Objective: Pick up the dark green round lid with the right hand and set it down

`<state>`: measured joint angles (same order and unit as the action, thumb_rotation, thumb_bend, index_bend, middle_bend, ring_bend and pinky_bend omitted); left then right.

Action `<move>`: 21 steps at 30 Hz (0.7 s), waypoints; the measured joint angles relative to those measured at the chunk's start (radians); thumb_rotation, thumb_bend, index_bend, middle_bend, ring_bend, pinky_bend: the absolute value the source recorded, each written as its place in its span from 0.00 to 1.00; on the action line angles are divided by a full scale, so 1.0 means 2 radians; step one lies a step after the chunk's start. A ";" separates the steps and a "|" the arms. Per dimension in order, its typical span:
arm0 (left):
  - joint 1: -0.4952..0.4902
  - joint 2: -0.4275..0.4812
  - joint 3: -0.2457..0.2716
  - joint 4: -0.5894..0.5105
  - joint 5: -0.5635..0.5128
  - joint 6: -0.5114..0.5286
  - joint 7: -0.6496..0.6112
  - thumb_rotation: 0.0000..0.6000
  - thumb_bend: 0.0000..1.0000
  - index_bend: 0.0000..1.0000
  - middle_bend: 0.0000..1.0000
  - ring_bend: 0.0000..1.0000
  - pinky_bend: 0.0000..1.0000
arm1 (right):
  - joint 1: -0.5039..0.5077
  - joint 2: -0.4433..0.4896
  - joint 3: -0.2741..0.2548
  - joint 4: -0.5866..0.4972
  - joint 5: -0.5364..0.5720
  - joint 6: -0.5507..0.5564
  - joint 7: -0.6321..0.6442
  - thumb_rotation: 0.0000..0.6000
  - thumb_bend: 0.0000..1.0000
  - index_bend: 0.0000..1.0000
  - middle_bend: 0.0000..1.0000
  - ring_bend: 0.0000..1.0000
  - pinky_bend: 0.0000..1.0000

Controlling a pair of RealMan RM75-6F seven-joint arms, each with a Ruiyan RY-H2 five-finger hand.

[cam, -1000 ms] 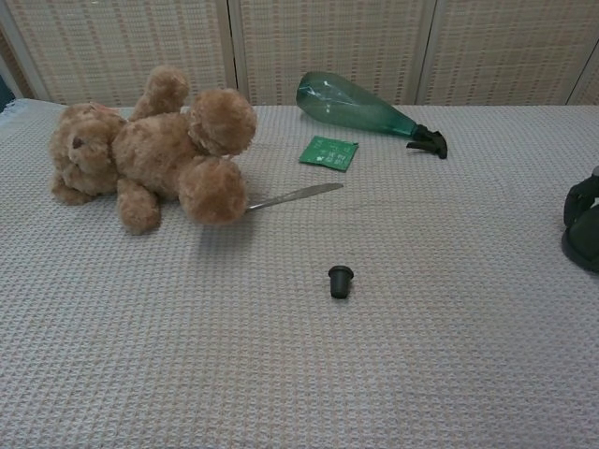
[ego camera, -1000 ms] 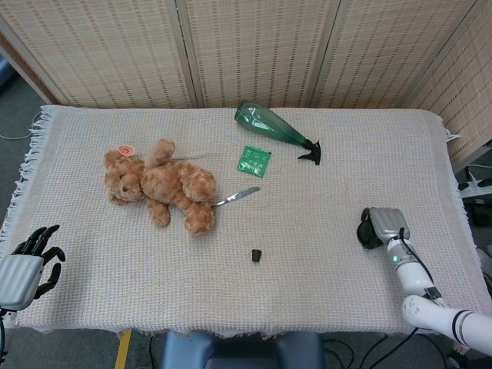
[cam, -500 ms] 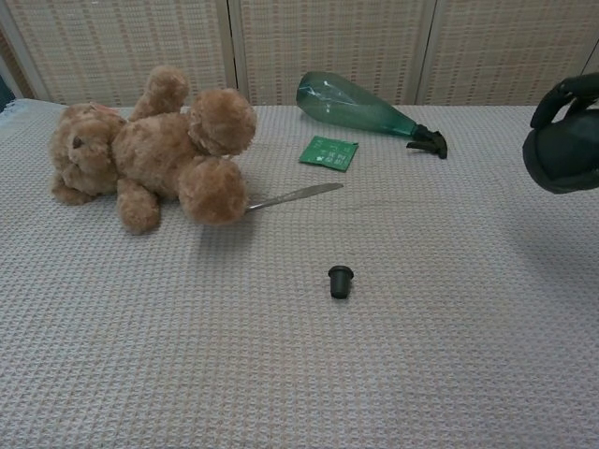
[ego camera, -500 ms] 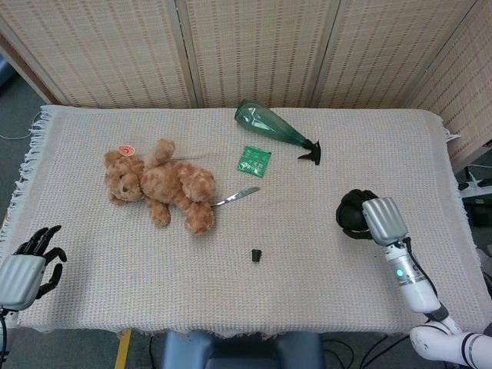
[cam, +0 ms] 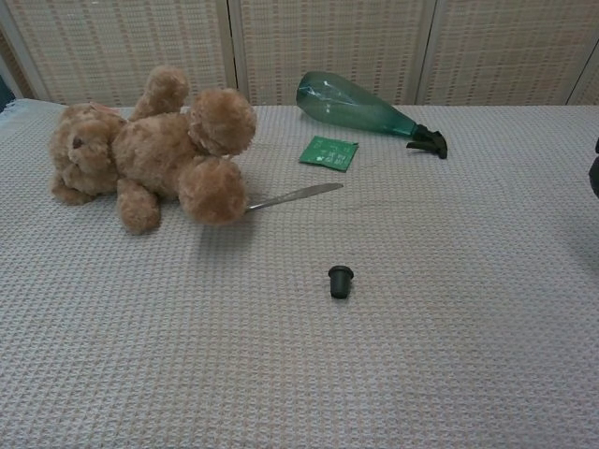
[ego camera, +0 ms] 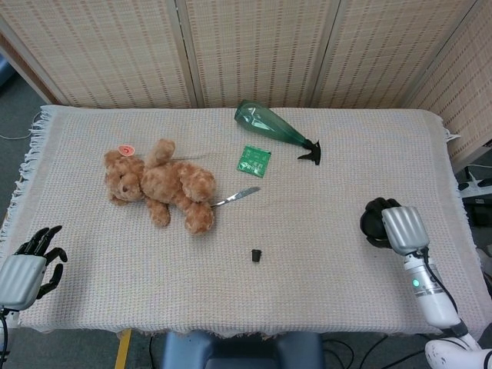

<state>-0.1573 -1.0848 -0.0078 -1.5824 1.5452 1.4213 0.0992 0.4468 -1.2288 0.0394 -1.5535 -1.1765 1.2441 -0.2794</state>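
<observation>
The right hand (ego camera: 382, 223) curls around the dark green lid (ego camera: 372, 224); lower it slowly, flat onto the cloth (ego camera: 323, 261) just underneath.

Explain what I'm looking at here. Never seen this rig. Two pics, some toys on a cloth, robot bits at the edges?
It is a two-armed robot at a table, each arm ending in a human-like hand. Both pictures come from the robot's own cameras: the head view looks down from above, the chest view looks across the table from lower down.

The left hand sits at the near left corner with its fingers apart, holding nothing. The right hand is over the right side of the cloth; it holds a dark green round lid. In the chest view only a dark sliver of it shows at the right edge.

On the cloth lie a teddy bear, a metal knife beside it, a green packet, a green spray bottle on its side, and a small dark stopper near the front.
</observation>
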 measured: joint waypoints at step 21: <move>-0.001 0.001 0.000 -0.001 -0.002 -0.003 -0.002 1.00 0.54 0.51 0.10 0.10 0.32 | -0.021 -0.091 0.016 0.163 -0.227 0.165 0.275 1.00 0.11 0.53 0.49 0.65 0.80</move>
<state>-0.1586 -1.0822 -0.0080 -1.5843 1.5411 1.4160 0.0961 0.4052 -1.4118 0.0720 -1.2280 -1.6313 1.5739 0.2709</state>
